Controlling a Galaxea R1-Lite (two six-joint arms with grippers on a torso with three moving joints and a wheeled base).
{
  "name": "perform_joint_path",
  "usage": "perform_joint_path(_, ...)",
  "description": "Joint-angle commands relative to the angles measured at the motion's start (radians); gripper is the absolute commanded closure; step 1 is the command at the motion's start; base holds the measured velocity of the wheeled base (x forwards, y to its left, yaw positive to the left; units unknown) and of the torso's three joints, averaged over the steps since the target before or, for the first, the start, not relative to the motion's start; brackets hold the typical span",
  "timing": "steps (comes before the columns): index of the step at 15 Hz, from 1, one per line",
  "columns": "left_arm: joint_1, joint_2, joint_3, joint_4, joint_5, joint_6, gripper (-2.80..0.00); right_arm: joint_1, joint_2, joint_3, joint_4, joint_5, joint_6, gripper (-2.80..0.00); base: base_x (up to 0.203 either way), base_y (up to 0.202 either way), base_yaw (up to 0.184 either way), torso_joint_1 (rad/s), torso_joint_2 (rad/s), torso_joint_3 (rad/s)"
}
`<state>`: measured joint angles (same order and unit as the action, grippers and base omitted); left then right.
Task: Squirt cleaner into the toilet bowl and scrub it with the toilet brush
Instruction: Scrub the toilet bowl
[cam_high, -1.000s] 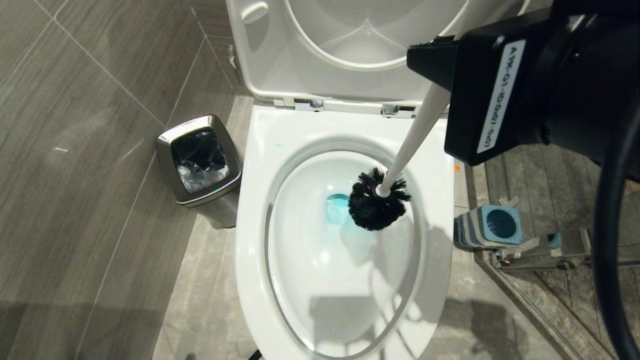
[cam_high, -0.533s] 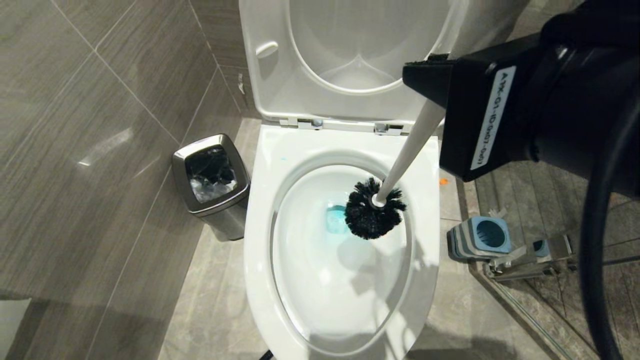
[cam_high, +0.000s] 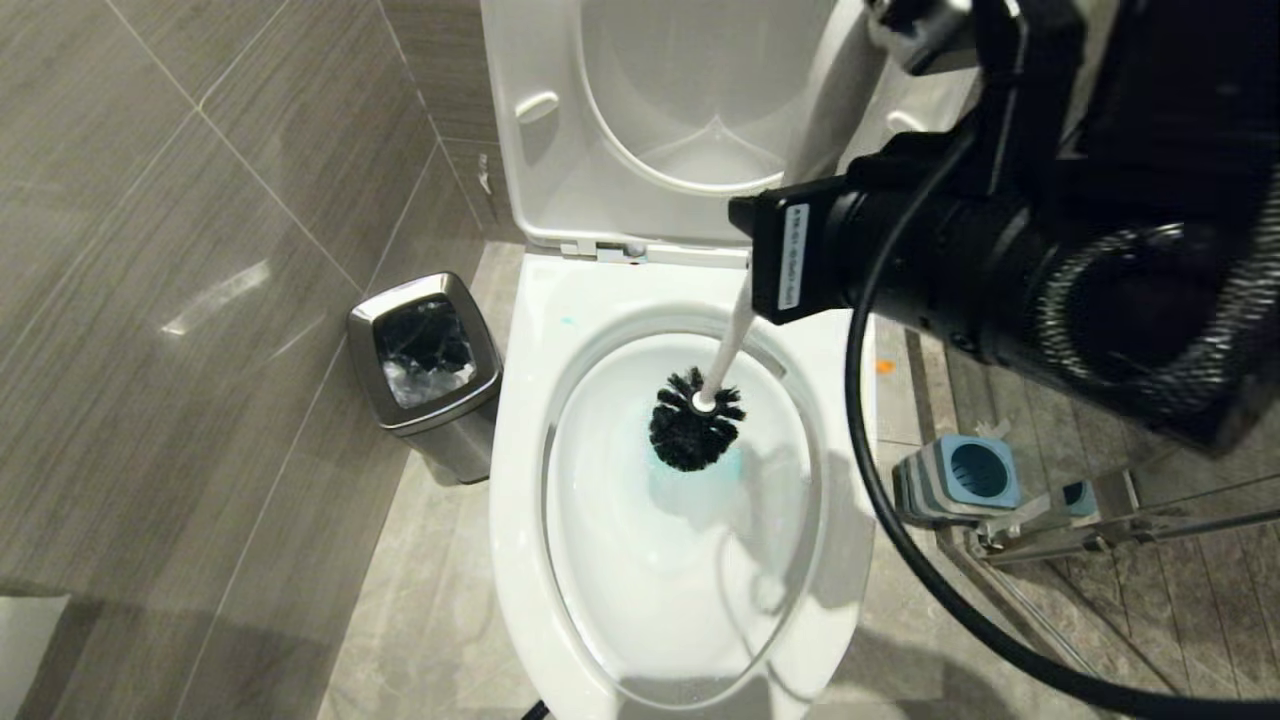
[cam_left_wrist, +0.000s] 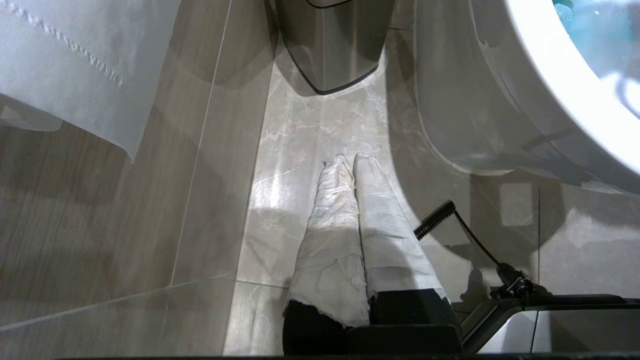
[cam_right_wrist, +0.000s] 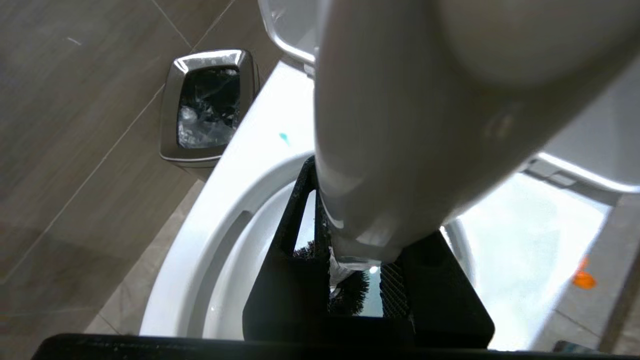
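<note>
The toilet bowl (cam_high: 520, 420) stands open, its seat and lid (cam_high: 560, 160) raised. My right gripper (cam_high: 775, 262) hangs over the back rim, shut on the white handle (cam_high: 730, 340) of the toilet brush. The black bristle head (cam_high: 694, 432) sits low in the basin over the turquoise cleaner (cam_high: 737, 466). A teal spot (cam_high: 567, 321) marks the rim. In the right wrist view the handle (cam_right_wrist: 380, 150) fills the gap between the black fingers (cam_right_wrist: 300, 220). My left gripper (cam_left_wrist: 350, 161), with white-wrapped fingers, is shut on nothing and points at the floor beside the toilet base (cam_left_wrist: 465, 110).
A small square steel bin (cam_high: 425, 360) stands on the floor left of the toilet, against the grey tiled wall. The blue-and-grey brush holder (cam_high: 960, 478) lies right of the toilet by a metal rail (cam_high: 1080, 520). A black cable (cam_high: 870, 470) loops from my right arm.
My right gripper has swung left over the back rim with its wrist turned. The brush head has moved left and deeper, onto the blue water. The camera shifted early on.
</note>
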<state>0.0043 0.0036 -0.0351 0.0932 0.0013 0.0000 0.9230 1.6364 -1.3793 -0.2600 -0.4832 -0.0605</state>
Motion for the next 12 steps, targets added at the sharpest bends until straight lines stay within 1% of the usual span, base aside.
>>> perform_joint_path(1, 0.000, -0.001, 0.000, 0.000, 0.000, 0.000, 0.00, -0.073, 0.130, -0.047, -0.020, 0.046, 0.024, 0.00, 0.000, 0.000, 0.000, 0.000, 0.00, 0.000)
perform_joint_path(4, 0.000, -0.001, 0.000, 0.000, 0.000, 0.000, 0.00, -0.129, 0.230, -0.099, -0.167, 0.080, 0.015, 0.00, 0.000, 0.000, 0.000, 0.000, 0.00, 0.000)
perform_joint_path(7, 0.000, -0.001, 0.000, 0.000, 0.000, 0.000, 0.00, -0.148, 0.232, -0.099, -0.175, 0.087, 0.015, 0.00, 0.000, 0.000, 0.000, 0.000, 0.00, 0.072)
perform_joint_path(12, 0.000, -0.001, 0.000, 0.000, 0.000, 0.000, 0.00, -0.156, 0.256, -0.090, -0.177, 0.089, 0.025, 0.00, 0.000, 0.000, 0.000, 0.004, 0.00, 0.172)
